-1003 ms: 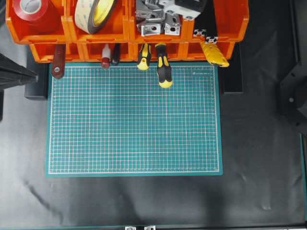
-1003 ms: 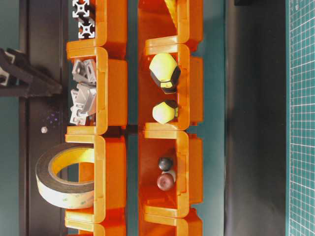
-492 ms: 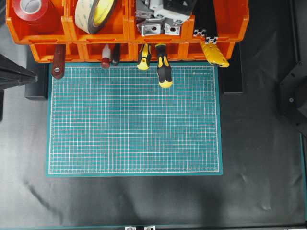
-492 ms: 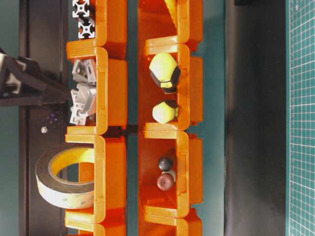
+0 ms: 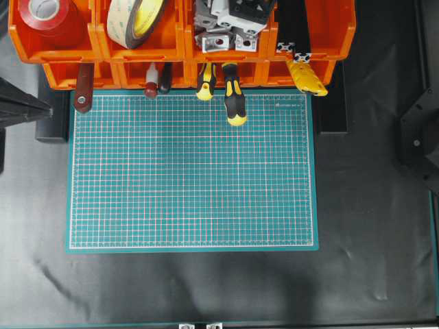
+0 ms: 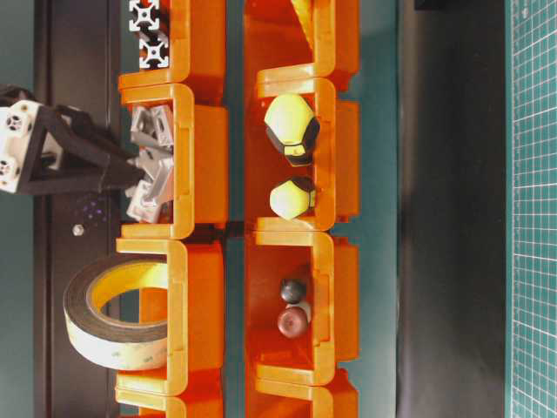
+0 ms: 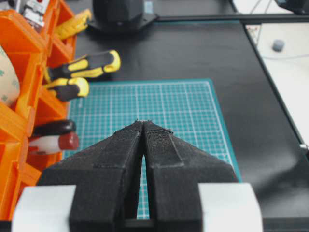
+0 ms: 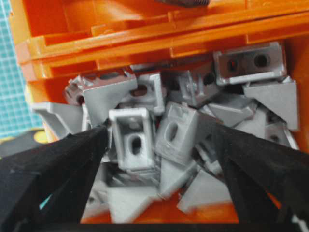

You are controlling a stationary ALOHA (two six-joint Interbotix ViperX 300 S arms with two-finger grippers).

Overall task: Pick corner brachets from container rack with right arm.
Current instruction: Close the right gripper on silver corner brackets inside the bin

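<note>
A: Right gripper (image 8: 159, 140) state?
B: Jaws spread wide, one finger (image 8: 53, 164) at 8 o'clock in the right wrist view, the other at 4 o'clock. Nothing between them is pinched. The tips sit down among the corner brackets (image 8: 169, 145), and the left tip looks to be touching one (hard to be sure).
A: Where are the brackets?
B: Heaped loose in an upper bin of the orange rack (image 5: 322, 31), third bin from the left in the overhead view, at 12 o'clock above the green cutting mat (image 5: 192, 171). The right arm (image 5: 243, 10) covers part of that pile (image 5: 219, 41) from above. In the table-level view the gripper (image 6: 135, 174) comes in from 9 o'clock, tips in the brackets (image 6: 150, 139).
A: Left gripper (image 7: 144, 126)?
B: Fingers pressed together, holding nothing, hanging left of the mat (image 7: 183, 111).
A: Other stuff?
B: Red tape roll (image 5: 48, 17) and a beige tape roll (image 5: 137, 17) in the upper bins at 11 o'clock. Two yellow-black screwdrivers (image 5: 233, 99) stick out of a lower bin onto the mat edge. Black slotted bars (image 5: 293, 49) in the bin just right of the brackets.
</note>
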